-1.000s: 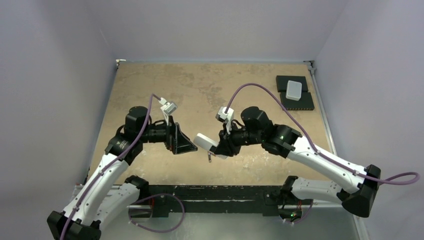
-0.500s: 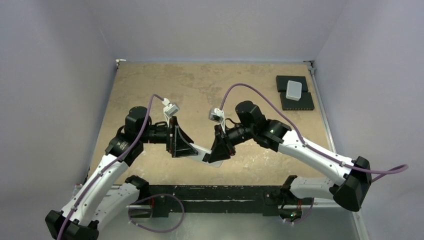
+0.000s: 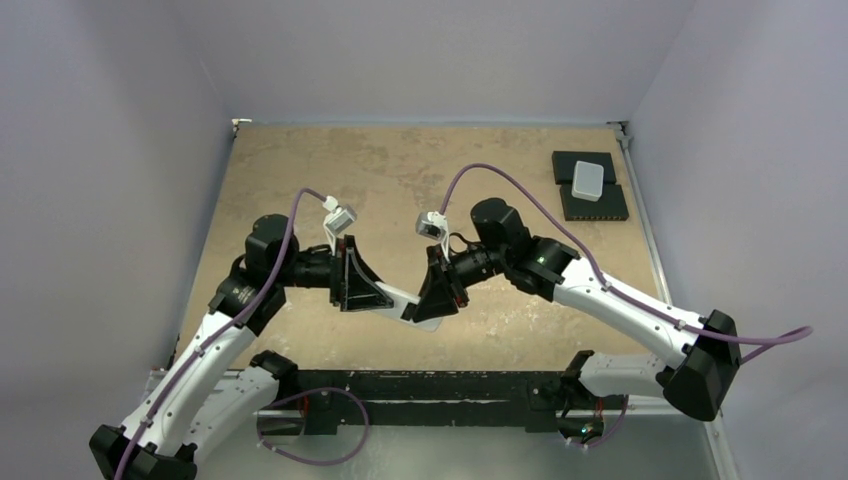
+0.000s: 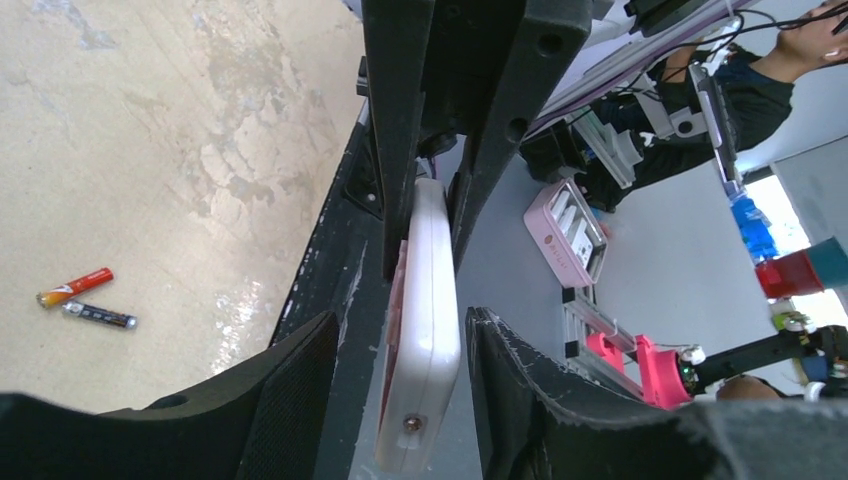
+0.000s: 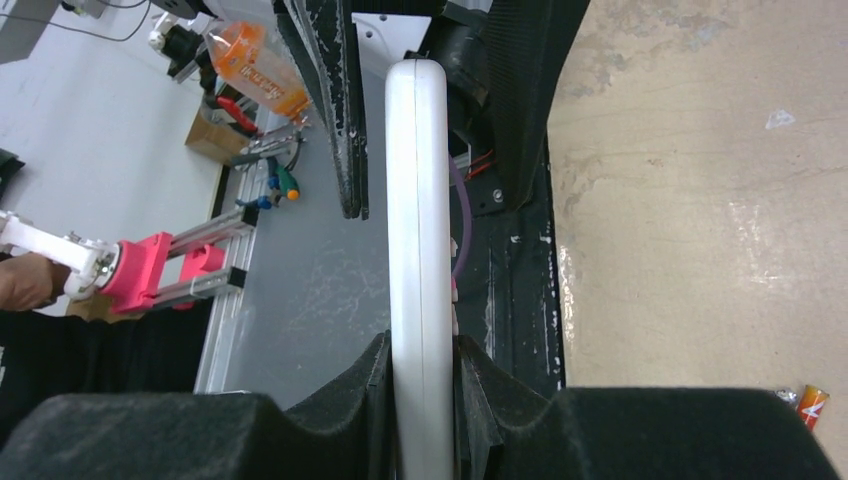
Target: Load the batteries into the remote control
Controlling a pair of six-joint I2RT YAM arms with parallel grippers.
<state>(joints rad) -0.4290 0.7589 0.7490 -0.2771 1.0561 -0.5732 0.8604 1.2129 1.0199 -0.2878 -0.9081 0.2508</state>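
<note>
- The two batteries [image 4: 75, 287] lie close together on the desk [image 4: 150, 150], in the lower left of the left wrist view. No hand touches them.
- The left arm bends at the elbow and reaches in toward the middle of the top view.
- The left hand [image 3: 380, 297] is released. Its fingers [image 4: 290, 400] sit on both sides of the remote control [image 4: 425, 330], with a small gap on each side.
- The remote control is in the low middle of the top view, between the two hands. It is held in the air, thin edge up.
- I think the step is for both hands to get a good hold of it. The left hand should close slowly on the flat sides. The other hand should not let go first, or the remote may slip or twist.
- The right hand [image 3: 422, 312] is clenched on the far end of the remote control, pinching its flat sides.
- The right arm comes in from the lower right. It bends too, so the two hands point at each other.
</note>
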